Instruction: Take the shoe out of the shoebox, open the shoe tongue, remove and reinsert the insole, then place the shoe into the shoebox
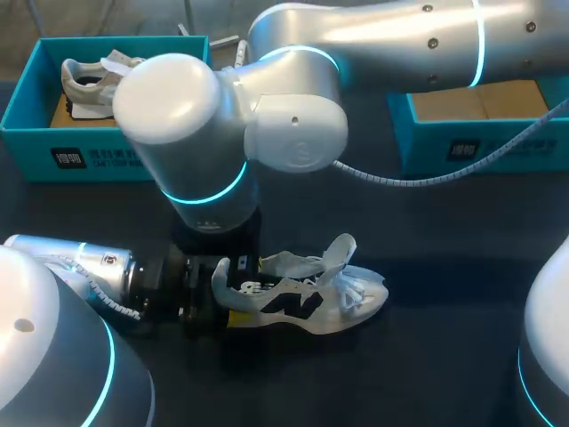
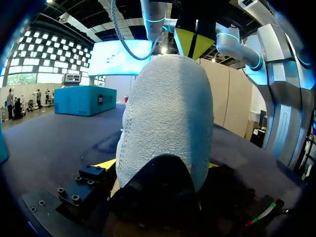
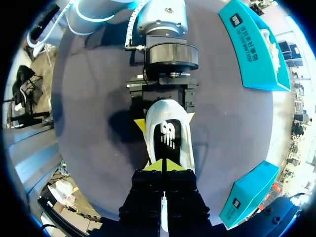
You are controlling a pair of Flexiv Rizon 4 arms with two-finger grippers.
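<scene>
A white and black shoe (image 1: 302, 301) stands upright on the dark table, toe to the right, tongue (image 1: 342, 251) lifted. My left gripper (image 1: 247, 292) comes in from the left and is shut on the heel, one yellow tip on each side (image 3: 139, 123). The heel (image 2: 168, 118) fills the left wrist view. The black insole (image 3: 168, 138) lies inside the shoe. My right arm (image 1: 231, 116) reaches over from the right and hides its own gripper in the head view. The right gripper (image 3: 165, 165) points down at the shoe's opening, tips shut together with nothing visible between them; its tips (image 2: 192, 42) show above the heel.
A teal shoebox (image 1: 89, 160) at the back left holds a second shoe (image 1: 89, 80). Another teal box (image 1: 480, 142) stands at the back right. Both boxes (image 3: 254, 49) (image 3: 247, 192) lie to one side of the shoe in the right wrist view.
</scene>
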